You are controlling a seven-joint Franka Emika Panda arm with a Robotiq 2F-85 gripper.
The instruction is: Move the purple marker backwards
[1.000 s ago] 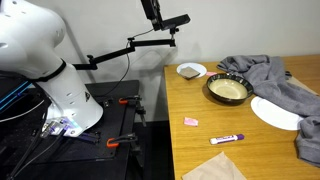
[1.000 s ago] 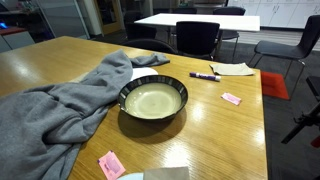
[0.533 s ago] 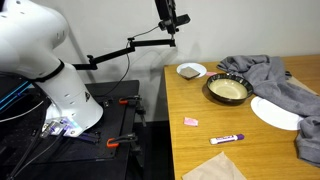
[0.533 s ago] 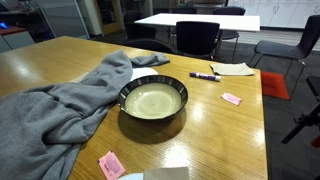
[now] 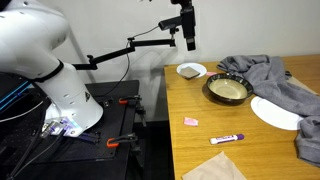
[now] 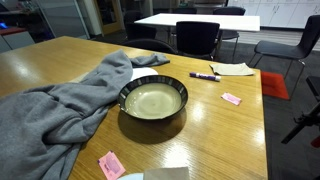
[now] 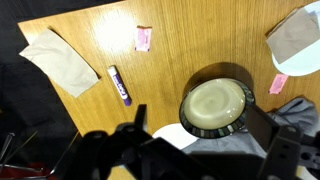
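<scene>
White robot base [image 5: 60, 95] sits at left, off the wooden counter [image 5: 182, 100]. The arm reaches right. The black pincer [image 5: 190, 40] hangs high above the counter's far left corner, well clear of everything. In the wrist view its fingers are blurred dark shapes set wide apart, with nothing between them, so it reads as spread and empty.

Left to right on the counter, in an exterior view:
- A small white plate [image 5: 191, 70] with a brownish napkin on it sits at the far corner, roughly under the pincer.
- A small pink square piece [image 5: 191, 121] lies nearer the front.
- A tan paper napkin [image 5: 213, 168] lies at the front edge.
- The purple marker [image 5: 227, 139] lies flat between the pink piece and the napkin, touching neither. It is well apart from the pincer.
- A dark round bowl with a cream interior [image 5: 227, 90] is just right of the small white plate.
- A crumpled grey cloth [image 5: 265, 72] lies behind and right of the dark bowl.
- A white plate [image 5: 275, 112] has the cloth overlapping its rim.

In the wrist view the marker runs diagonally just right of the napkin and left of the dark bowl. A second pink piece [image 7: 279, 83] lies beside the small white plate.
</scene>
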